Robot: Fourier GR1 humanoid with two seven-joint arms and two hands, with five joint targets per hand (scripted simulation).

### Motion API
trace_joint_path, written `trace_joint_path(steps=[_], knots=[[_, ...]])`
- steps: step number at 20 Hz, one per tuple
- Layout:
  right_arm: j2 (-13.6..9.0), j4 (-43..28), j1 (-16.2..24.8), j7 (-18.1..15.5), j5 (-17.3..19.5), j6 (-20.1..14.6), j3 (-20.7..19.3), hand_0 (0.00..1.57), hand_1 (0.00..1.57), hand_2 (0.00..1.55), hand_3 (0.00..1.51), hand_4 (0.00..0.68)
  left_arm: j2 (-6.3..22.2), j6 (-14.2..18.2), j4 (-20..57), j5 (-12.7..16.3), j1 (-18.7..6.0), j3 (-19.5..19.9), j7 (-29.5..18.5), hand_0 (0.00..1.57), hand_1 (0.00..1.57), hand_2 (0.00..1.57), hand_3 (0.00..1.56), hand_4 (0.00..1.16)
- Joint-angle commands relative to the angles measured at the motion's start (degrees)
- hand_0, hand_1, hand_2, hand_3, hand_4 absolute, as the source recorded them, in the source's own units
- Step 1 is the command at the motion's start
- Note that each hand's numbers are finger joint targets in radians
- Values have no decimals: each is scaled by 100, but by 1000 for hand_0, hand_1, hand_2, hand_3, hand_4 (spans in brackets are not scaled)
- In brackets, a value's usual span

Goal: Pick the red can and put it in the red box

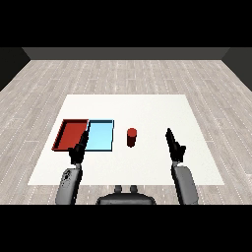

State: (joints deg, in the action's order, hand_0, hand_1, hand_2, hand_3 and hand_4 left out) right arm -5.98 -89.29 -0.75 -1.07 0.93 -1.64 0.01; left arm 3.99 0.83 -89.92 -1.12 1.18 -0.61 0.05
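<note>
Two trays sat side by side on your white table [147, 167], toward its left half: the red tray [70, 133] on the outside and the light blue tray [100, 136] right next to it, their long edges touching or very nearly so. Both looked shallow with low rims. The red can [131, 137] stood upright on the bare table just to the right of the blue tray, apart from it, roughly in the middle of the table. So it was in neither tray.

Your left hand [78, 149] was up over the near edge where the two trays meet, fingers straight and pointing forward, holding nothing. Your right hand [174, 145] was out over the right part of the table, well apart from the can, fingers also stretched straight and carrying nothing. Both grey forearms came in from the lower corners.

As for the surroundings, you had a plain white tabletop with a flat, even finish and no markings. Around it ran a floor [123, 74] of pale grey wood-look planks, stretching back to a dark wall [123, 53] at the far end of the room.
</note>
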Motion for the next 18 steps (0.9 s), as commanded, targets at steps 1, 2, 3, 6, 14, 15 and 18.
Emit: trace_joint_path(steps=[1,2,3,6,14,15,18], knots=[[59,-23,18,-66,-160,163,-135,0,0,0,0,0,-10,-68,8,-15,-33,43,-29,0,0,0,0,0],[29,-52,45,-62,-190,220,-182,0,0,0,0,0,5,-114,-8,-5,-51,57,-47,0,0,0,0,0],[-3,-79,72,-58,-222,275,-229,0,0,0,0,0,21,-158,-23,6,-69,70,-65,0,0,0,0,0],[-78,-226,331,-153,-280,416,-267,0,0,0,0,0,326,-599,-297,345,-26,287,-27,0,0,0,0,0],[80,-383,119,-1739,-561,859,-244,0,0,0,0,0,80,-700,-453,683,-156,570,-2240,0,0,0,0,0],[-123,-281,475,-2068,-773,1181,-472,0,0,0,0,0,-324,-451,-61,183,-85,105,-2767,0,0,0,0,0],[-99,-311,169,-1655,-856,1212,-514,0,0,0,0,0,-39,-692,-250,628,-165,473,-2369,0,0,0,0,0]])
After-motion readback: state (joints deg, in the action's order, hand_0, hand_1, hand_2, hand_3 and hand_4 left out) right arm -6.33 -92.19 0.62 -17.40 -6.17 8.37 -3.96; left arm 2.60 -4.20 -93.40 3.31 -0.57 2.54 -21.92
